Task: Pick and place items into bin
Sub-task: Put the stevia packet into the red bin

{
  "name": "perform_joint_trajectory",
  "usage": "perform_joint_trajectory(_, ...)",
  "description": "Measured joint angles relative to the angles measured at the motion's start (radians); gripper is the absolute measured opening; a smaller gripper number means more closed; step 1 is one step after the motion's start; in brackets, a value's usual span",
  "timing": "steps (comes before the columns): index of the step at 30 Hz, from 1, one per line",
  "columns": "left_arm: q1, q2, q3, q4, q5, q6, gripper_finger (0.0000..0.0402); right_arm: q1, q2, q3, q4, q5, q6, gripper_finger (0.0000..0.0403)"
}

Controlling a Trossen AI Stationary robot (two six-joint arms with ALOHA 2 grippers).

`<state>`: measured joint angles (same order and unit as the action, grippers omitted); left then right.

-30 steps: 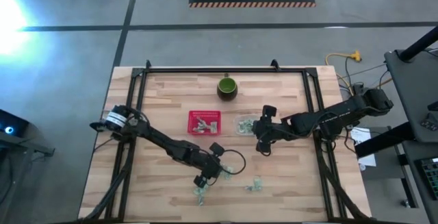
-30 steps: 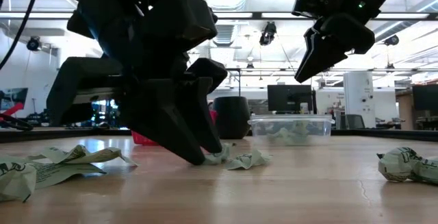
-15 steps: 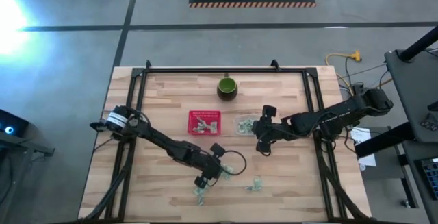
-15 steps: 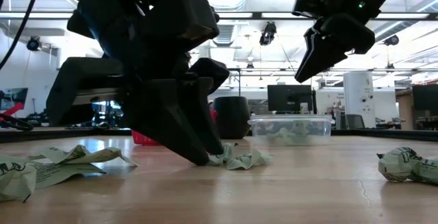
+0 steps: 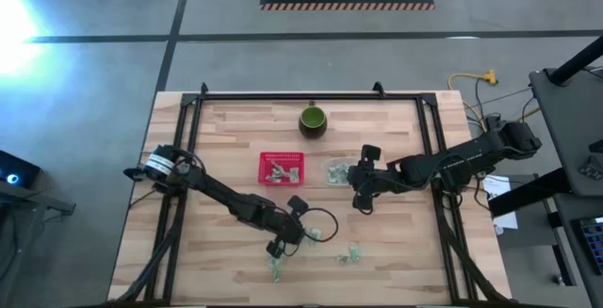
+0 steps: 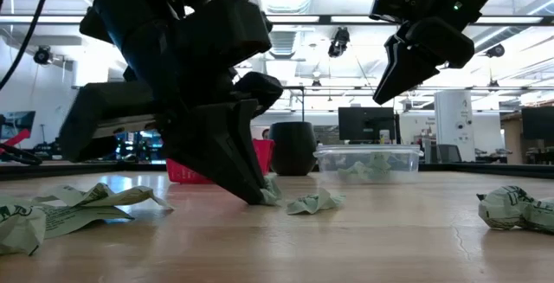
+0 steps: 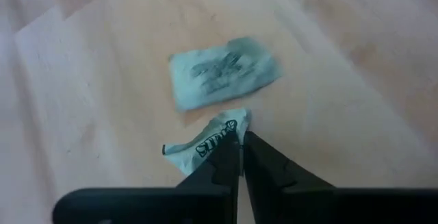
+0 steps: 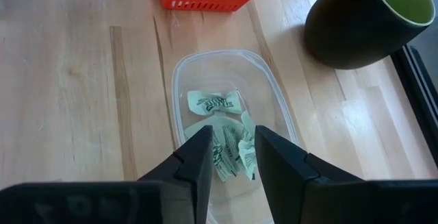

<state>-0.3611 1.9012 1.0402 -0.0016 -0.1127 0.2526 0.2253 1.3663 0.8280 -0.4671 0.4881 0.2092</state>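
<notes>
High view: left gripper [image 5: 279, 249] reached low over the table's front, right gripper [image 5: 356, 195] hovered beside the clear tub [image 5: 338, 172]
Left wrist view: jaws pinched shut on one wrapped piece [image 7: 205, 144] – another lay just beyond
Right wrist view: fingers [image 8: 198, 157] part-open above the tub – holding nothing

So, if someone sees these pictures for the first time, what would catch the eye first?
Probably the left gripper, low at the table's near edge, shut on a pale green wrapped piece, with a second piece flat on the wood just beyond. Next, the right gripper, open above the clear tub of wrapped pieces, with the red basket and dark green cup nearby.
</notes>
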Motion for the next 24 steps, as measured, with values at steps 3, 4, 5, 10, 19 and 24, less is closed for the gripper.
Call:
perform_joint_trajectory(3, 0.002, -0.026, -0.003, -0.048, -0.060, 0.000, 0.0001, 0.000, 0.000, 0.000, 0.000, 0.000, 0.000, 0.0095)
perform_joint_trajectory(4, 0.002, -0.037, -0.003, -0.063, -0.083, -0.002, 0.0001, 0.000, 0.000, 0.000, 0.000, 0.000, 0.000, 0.0094)
perform_joint_trajectory(5, 0.001, -0.052, -0.003, -0.079, -0.110, -0.004, 0.0001, 0.000, 0.000, 0.000, 0.000, 0.000, 0.000, 0.0093)
perform_joint_trajectory(10, -0.002, -0.132, -0.003, -0.173, -0.201, -0.004, 0.0001, 0.000, 0.000, 0.000, 0.000, 0.000, 0.000, 0.0091)
perform_joint_trajectory(19, 0.037, -0.306, -0.035, -0.338, -0.426, -0.001, 0.0001, 0.000, 0.001, 0.000, 0.002, 0.000, 0.004, 0.0087)
perform_joint_trajectory(24, 0.108, -0.391, -0.084, -0.352, -0.436, -0.001, 0.0001, 0.000, 0.001, 0.000, 0.002, 0.000, 0.009, 0.0082)
